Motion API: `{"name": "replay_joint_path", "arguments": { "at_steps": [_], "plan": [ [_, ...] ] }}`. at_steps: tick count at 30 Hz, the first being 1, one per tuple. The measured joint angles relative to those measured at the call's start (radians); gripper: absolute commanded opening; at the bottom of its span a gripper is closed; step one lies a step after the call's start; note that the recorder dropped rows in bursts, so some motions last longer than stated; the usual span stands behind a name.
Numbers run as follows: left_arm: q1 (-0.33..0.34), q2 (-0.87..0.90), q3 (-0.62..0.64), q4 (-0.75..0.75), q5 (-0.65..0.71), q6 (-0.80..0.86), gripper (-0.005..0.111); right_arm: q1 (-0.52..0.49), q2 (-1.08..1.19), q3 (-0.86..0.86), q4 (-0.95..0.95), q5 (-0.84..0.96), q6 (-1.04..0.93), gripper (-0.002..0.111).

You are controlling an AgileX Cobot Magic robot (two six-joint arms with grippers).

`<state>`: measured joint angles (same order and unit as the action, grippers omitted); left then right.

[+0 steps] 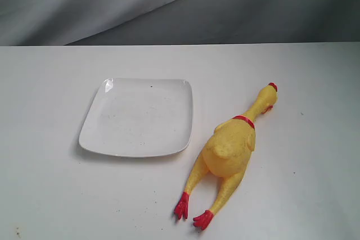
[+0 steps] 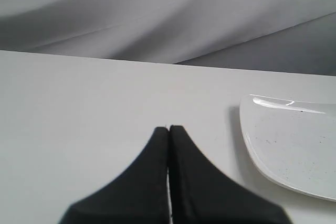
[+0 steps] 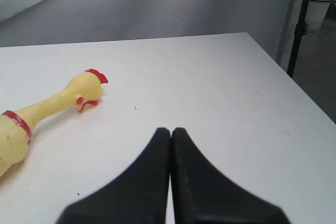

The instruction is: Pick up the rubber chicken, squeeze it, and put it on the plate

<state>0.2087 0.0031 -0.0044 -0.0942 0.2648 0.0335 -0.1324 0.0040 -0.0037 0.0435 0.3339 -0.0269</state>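
The yellow rubber chicken lies on the white table right of the plate, red feet toward the front edge, red comb toward the back. Its head and neck show in the right wrist view. The white square plate sits left of centre; one corner of the plate shows in the left wrist view. Neither gripper appears in the exterior view. My left gripper is shut and empty above bare table beside the plate. My right gripper is shut with nothing in it.
A grey cloth backdrop hangs behind the table's far edge. In the right wrist view the table's side edge drops off, with a dark stand pole and a white bin beyond it.
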Motion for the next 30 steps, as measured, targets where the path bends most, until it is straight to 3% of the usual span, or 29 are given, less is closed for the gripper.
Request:
{"name": "replay_joint_path", "arguments": {
  "at_steps": [19,23,27,30],
  "plan": [
    [0.0,0.0,0.0,0.0,0.0,0.0,0.0,0.0,0.0,0.0,-0.043,-0.009,0.0,0.0],
    [0.0,0.0,0.0,0.0,0.0,0.0,0.0,0.0,0.0,0.0,-0.062,-0.262,0.0,0.0],
    [0.0,0.0,0.0,0.0,0.0,0.0,0.0,0.0,0.0,0.0,-0.064,-0.638,0.0,0.0],
    [0.0,0.0,0.0,0.0,0.0,0.0,0.0,0.0,0.0,0.0,-0.066,-0.736,0.004,0.0]
  ]
}}
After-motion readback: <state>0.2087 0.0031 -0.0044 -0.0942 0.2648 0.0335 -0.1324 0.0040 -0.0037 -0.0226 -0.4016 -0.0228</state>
